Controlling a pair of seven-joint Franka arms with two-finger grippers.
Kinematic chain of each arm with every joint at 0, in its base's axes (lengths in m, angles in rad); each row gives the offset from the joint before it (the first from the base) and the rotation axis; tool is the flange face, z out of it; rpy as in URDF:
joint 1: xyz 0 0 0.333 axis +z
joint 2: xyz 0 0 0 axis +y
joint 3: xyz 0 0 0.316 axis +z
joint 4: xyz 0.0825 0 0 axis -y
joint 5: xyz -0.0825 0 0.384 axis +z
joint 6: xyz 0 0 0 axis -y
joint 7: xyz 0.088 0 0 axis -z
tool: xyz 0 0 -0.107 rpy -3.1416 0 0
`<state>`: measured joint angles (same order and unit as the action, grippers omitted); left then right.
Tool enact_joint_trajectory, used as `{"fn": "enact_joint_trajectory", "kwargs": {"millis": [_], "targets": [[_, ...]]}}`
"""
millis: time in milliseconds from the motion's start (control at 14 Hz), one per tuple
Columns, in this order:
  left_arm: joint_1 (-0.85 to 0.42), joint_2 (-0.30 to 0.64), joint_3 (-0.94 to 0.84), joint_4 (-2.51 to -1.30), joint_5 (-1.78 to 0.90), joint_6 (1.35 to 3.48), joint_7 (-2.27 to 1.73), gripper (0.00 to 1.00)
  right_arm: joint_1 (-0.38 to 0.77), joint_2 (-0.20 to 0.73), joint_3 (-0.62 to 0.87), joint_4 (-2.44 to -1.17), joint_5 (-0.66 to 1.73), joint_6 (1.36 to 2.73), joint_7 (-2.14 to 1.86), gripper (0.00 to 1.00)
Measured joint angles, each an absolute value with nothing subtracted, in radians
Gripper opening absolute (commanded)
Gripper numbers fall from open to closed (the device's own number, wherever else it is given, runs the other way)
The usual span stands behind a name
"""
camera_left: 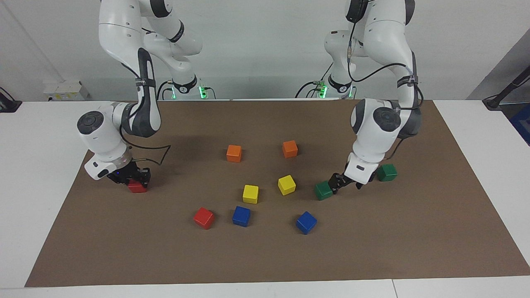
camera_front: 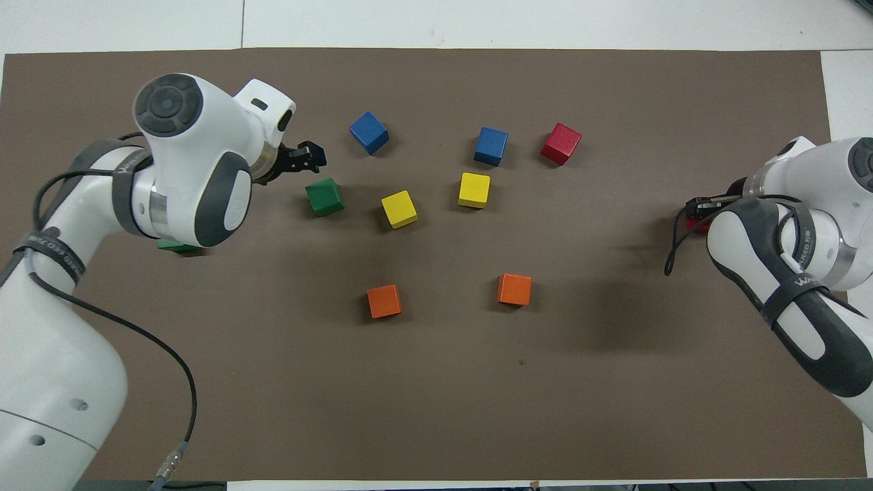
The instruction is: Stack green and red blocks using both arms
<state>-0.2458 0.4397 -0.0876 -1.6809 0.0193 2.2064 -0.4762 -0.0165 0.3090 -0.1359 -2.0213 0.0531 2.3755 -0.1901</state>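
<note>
My right gripper point(camera_left: 134, 181) point(camera_front: 702, 204) is shut on a red block point(camera_left: 137, 187) point(camera_front: 694, 225), held low over the mat at the right arm's end. A second red block point(camera_left: 203, 217) point(camera_front: 561, 143) lies loose on the mat, farther from the robots. My left gripper point(camera_left: 336, 183) point(camera_front: 307, 157) hangs open well above the mat, near a green block point(camera_left: 323, 191) point(camera_front: 324, 196), with nothing in it. The other green block point(camera_left: 387, 172) sits alone toward the left arm's end. In the overhead view this green block point(camera_front: 179, 247) is mostly hidden under the left arm.
A brown mat point(camera_left: 265, 256) covers the table. Two orange cubes point(camera_left: 234, 153) point(camera_left: 290, 148) lie nearer the robots. Two yellow cubes point(camera_left: 250, 193) point(camera_left: 286, 184) sit mid-mat, and two blue cubes point(camera_left: 241, 215) point(camera_left: 306, 222) lie farther out.
</note>
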Motion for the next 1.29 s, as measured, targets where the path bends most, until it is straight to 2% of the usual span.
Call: {"fn": "enact_joint_trajectory", "kwargs": {"millis": [286, 571, 786, 857, 929, 1000, 1143, 1286], "targets": [[-0.255, 0.464, -0.081, -1.676, 0.026, 2.230, -0.560, 1.00, -0.016, 0.308, -0.136, -1.977, 0.051, 2.320, -0.190, 1.00], [-0.270, 0.469, -0.083, -1.697, 0.027, 2.268, -0.629, 1.00, 0.001, 0.303, -0.133, -1.773, -0.007, 2.084, -0.131, 1.00], [-0.298, 0.476, -0.083, -1.756, 0.027, 2.335, -0.656, 1.00, 0.091, 0.325, -0.127, -1.627, -0.027, 1.986, 0.039, 1.00], [-0.301, 0.476, -0.083, -1.781, 0.027, 2.365, -0.659, 0.89, 0.132, 0.342, -0.126, -1.602, -0.027, 1.982, 0.122, 1.00], [-0.302, 0.476, -0.083, -1.806, 0.027, 2.394, -0.659, 0.30, 0.172, 0.366, -0.125, -1.578, -0.027, 1.982, 0.213, 1.00], [-0.305, 0.475, -0.082, -1.825, 0.028, 2.415, -0.666, 0.00, 0.203, 0.397, -0.123, -1.551, -0.027, 1.982, 0.297, 1.00], [-0.308, 0.471, -0.081, -1.829, 0.031, 2.413, -0.714, 0.00, 0.241, 0.476, -0.115, -1.478, -0.026, 1.983, 0.435, 1.00], [-0.307, 0.464, -0.079, -1.803, 0.034, 2.320, -0.731, 0.00, 0.265, 0.560, -0.108, -1.384, -0.024, 1.984, 0.533, 1.00]]}}
